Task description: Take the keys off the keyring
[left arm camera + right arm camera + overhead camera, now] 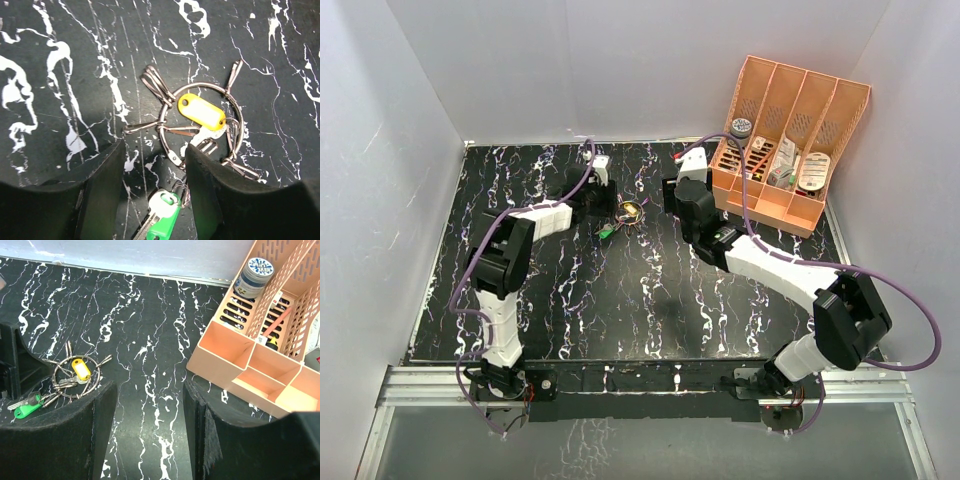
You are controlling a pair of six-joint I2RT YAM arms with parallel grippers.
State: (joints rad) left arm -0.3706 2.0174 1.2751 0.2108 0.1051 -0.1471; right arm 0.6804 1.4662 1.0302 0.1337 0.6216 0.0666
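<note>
Both hands open and empty; keyring and keys lie on the tabletop.
The black marbled tabletop point(620, 310) carries an orange organiser point(790, 140) at its far right corner. The right hand point(149, 390) stands about half open over bare surface between the organiser and the keyring, gripping nothing. The left hand point(155, 155) is likewise about half open, with its fingers either side of the green key point(162, 220) and not clamped on it. The keyring point(200, 83) lies flat near the tabletop's centre, just beyond the left fingertips. The yellow key point(202, 112) rests across it, and several small wire clips point(155, 82) hang from it.
</note>
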